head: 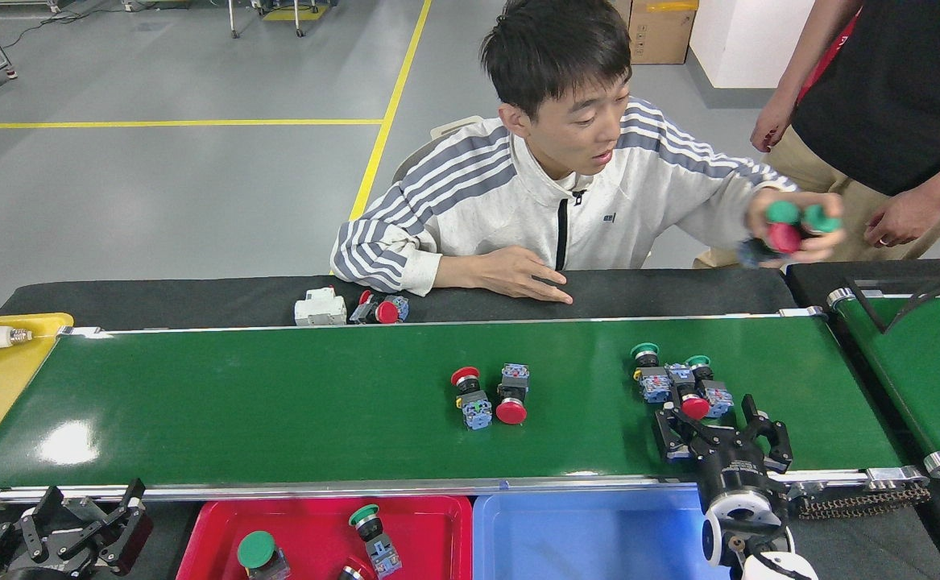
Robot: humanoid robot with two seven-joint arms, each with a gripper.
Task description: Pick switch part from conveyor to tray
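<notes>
The right claw (719,419) is hanging spread open over the conveyor (276,403), fingers just short of a cluster of switch parts (675,383). The left claw (75,528) is waiting released beside the red tray (429,528); the blue tray (582,536) is lying alongside.

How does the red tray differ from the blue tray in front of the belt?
The red tray is on the left; the blue tray is right of it. The red tray holds switch parts, among them a green-capped switch and a second green-capped one; the blue tray shows none in its visible part. The right gripper rises past the blue tray's right end, while nothing covers the red tray. Both sit side by side below the conveyor.
</notes>
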